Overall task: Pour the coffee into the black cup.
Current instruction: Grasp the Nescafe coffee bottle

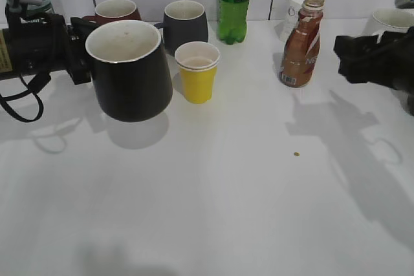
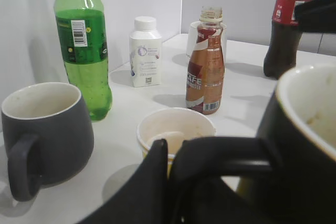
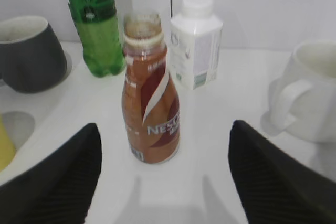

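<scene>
At 9 o'clock on the desk (image 1: 213, 211), the left gripper (image 2: 173, 169) is pinching the handle of the black cup (image 1: 129, 69) and holding it lifted, mouth up and tipped slightly toward the camera. Just at its 3 o'clock a yellow cup (image 1: 197, 72) is standing; a grey mug (image 1: 186, 25) and a green bottle (image 1: 234, 3) are sitting behind at 12 o'clock.

The coffee bottle (image 1: 302, 42) is standing upright at about 2 o'clock, uncapped, long axis vertical, neck pointing straight up. It is probably light, thin plastic — smooth and liable to dent or slip — so the waist below the shoulder looks like the safest hold.

The right gripper (image 3: 163, 182) is facing it from 3 o'clock — spread wide and empty, not yet touching the bottle.
</scene>
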`<action>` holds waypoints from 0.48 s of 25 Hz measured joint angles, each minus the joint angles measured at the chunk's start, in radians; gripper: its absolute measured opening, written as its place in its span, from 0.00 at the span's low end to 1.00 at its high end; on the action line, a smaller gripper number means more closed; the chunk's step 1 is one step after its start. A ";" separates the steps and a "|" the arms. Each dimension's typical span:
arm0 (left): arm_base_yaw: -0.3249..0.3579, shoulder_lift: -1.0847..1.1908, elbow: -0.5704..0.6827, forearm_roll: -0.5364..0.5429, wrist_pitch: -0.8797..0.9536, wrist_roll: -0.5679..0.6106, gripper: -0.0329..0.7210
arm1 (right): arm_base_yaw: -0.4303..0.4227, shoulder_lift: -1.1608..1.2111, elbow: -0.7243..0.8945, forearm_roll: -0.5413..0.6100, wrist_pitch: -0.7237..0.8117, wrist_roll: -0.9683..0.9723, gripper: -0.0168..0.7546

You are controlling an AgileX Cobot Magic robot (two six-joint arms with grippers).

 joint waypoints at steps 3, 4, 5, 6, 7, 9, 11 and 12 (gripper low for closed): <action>0.000 0.000 0.000 0.000 0.000 0.000 0.10 | 0.000 0.065 0.000 -0.059 -0.049 0.028 0.78; 0.000 0.000 0.000 0.000 0.000 0.000 0.10 | 0.000 0.090 0.000 -0.084 -0.068 0.031 0.78; 0.000 0.000 0.000 0.000 0.000 0.000 0.10 | 0.000 0.112 0.000 -0.108 -0.087 0.033 0.78; 0.000 0.000 0.000 0.000 0.000 0.000 0.10 | 0.000 0.139 0.000 -0.124 -0.104 0.035 0.79; 0.000 0.000 0.000 0.000 0.000 0.000 0.10 | 0.000 0.167 0.000 -0.140 -0.118 0.037 0.80; 0.000 0.000 0.000 0.000 0.000 0.000 0.10 | 0.000 0.221 -0.001 -0.161 -0.134 0.042 0.83; 0.000 0.000 0.000 0.000 0.000 0.000 0.10 | 0.000 0.279 -0.015 -0.175 -0.139 0.044 0.87; 0.000 0.000 0.000 0.000 0.001 0.000 0.10 | 0.000 0.303 -0.025 -0.179 -0.142 0.045 0.87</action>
